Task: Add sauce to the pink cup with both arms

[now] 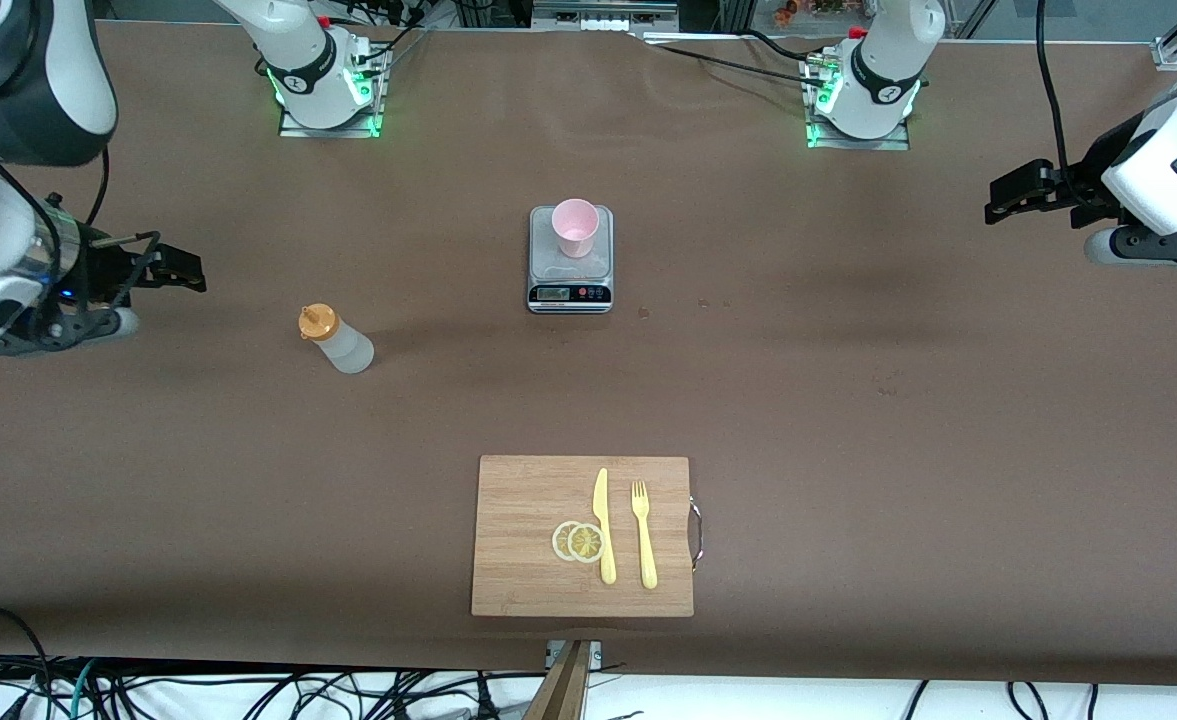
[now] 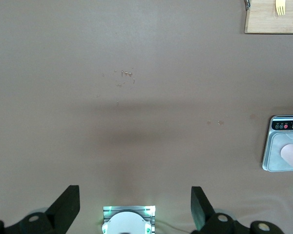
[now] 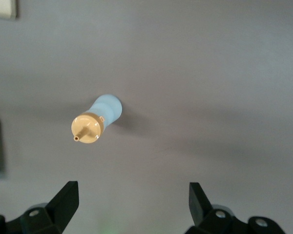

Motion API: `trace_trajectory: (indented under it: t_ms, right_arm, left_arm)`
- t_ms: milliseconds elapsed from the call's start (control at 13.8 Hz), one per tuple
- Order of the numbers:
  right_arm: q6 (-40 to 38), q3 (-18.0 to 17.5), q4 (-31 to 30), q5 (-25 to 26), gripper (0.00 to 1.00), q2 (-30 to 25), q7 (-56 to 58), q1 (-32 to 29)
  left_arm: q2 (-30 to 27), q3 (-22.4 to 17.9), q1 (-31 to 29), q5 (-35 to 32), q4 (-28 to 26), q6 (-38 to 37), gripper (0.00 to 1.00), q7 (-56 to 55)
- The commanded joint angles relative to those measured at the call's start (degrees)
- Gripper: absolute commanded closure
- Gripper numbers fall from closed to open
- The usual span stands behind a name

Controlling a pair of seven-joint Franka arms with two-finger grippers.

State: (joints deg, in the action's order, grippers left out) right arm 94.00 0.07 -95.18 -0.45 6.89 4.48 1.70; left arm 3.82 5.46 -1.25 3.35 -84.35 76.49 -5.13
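While both arms are at the desk's ends: jaws apart, holding nothing.
Left gripper: raised.
Right gripper: near sauce bottle, upright.
Pink cup: on scale, likely for weighing.

Cup on scale, table centre.
From the scale: bottle at eight o'clock, toward the right arm's end; board at six, carrying knife, fork, slices.

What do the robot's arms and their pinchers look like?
Both arms are smooth white shells with black joints. Each base glows green and carries a red button, with black cables trailing off. The left gripper and right gripper are black, each with two flat, wedge-shaped fingers.
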Motion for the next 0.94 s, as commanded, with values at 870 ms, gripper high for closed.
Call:
trace_trajectory:
  t_ms: [870]
  right_arm:
    - [-10.9, 5.3, 4.2, 0.2, 0.00, -6.6, -9.1, 0.1]
  left_arm:
    - [0.1, 0.2, 0.1, -1.1, 0.4, 0.2, 0.00, 0.8]
